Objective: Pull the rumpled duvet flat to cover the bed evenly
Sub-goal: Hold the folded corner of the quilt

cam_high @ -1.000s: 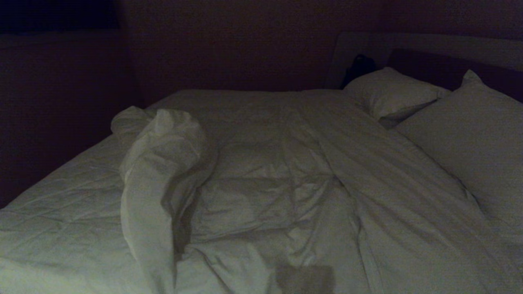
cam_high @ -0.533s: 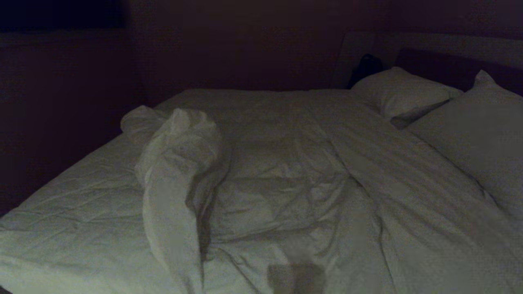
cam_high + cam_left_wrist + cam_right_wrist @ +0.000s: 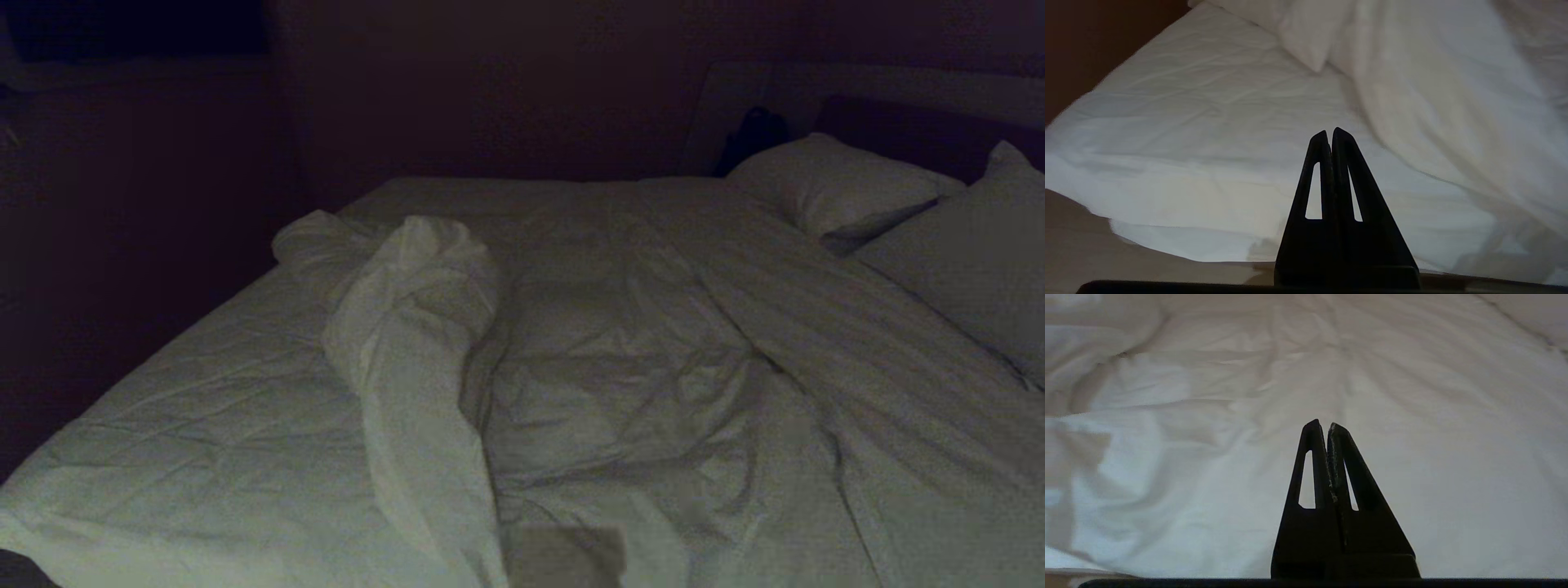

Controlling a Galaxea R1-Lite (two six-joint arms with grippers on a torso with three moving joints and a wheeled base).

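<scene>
Left wrist view first, since it is nearest: the left gripper (image 3: 1329,132) hangs just off the near edge of the bed (image 3: 1167,241), fingers pressed together on nothing. The right gripper (image 3: 1323,425) is likewise clenched and empty, pointing across white bedding. Both look parked rather than working, probably because the robot is lining itself up before reaching.

Beyond the left gripper lies bare fitted sheet (image 3: 1188,122), thin and creased, uncovered on the robot's left. Farther in, the duvet (image 3: 735,392) spreads over the middle and right of the mattress, and its left edge is thrown back on itself into a long rumpled roll (image 3: 416,343) running away from the near edge. That fold, I would say, is why the left strip is exposed; it needs pulling out toward the left side. At the far right, two pillows (image 3: 833,184) rest against the dark headboard (image 3: 898,131).

Against the head view of a second ago, the whole scene has slid rightward: roll, pillows and headboard together. That reads as the camera shifting, not the bedding; the duvet's folds look unchanged.
</scene>
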